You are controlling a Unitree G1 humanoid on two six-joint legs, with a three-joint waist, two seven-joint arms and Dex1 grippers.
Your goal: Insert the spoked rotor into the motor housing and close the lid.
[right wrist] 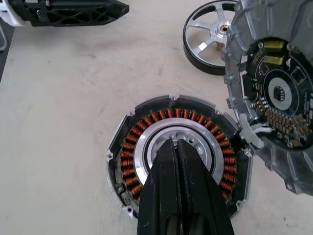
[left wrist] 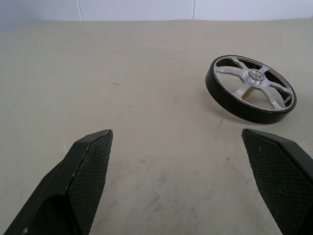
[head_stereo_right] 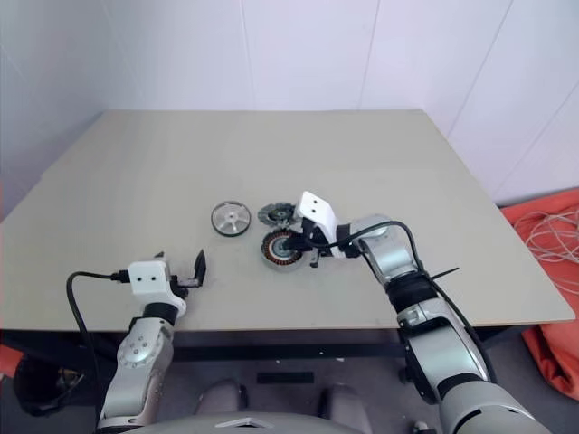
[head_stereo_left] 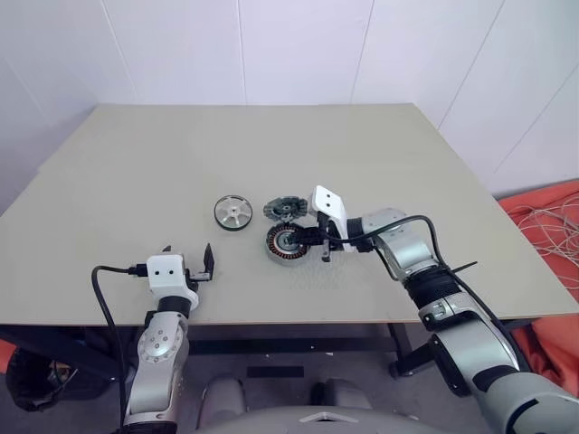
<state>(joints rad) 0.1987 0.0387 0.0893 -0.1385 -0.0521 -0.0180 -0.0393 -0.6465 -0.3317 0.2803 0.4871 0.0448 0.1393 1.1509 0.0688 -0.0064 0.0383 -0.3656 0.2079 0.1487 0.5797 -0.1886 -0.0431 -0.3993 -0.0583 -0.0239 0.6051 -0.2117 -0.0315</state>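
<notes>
right gripper (right wrist: 177,147) pinched empty over motor housing (right wrist: 178,154) | hinged lid (right wrist: 274,93) beside housing | spoked rotor (left wrist: 251,88) beyond | left gripper (left wrist: 178,147) spread wide, empty

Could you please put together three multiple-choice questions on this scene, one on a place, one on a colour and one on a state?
1. Where does the spoked rotor lie?
A. On the table, apart from the motor housing
B. Inside the motor housing
C. In the left gripper

2. What colour are the windings in the motor housing?
A. Blue
B. Copper
C. White

3. How do the fingers of the right gripper stand?
A. Wide open
B. Shut on the rotor
C. Shut, with nothing between them

Answers:
1. A: the rotor rests flat on the table, on the left gripper's side of the housing.
2. B: a copper-coloured ring circles the grey hub.
3. C: the two black fingers press together over the hub.
</notes>
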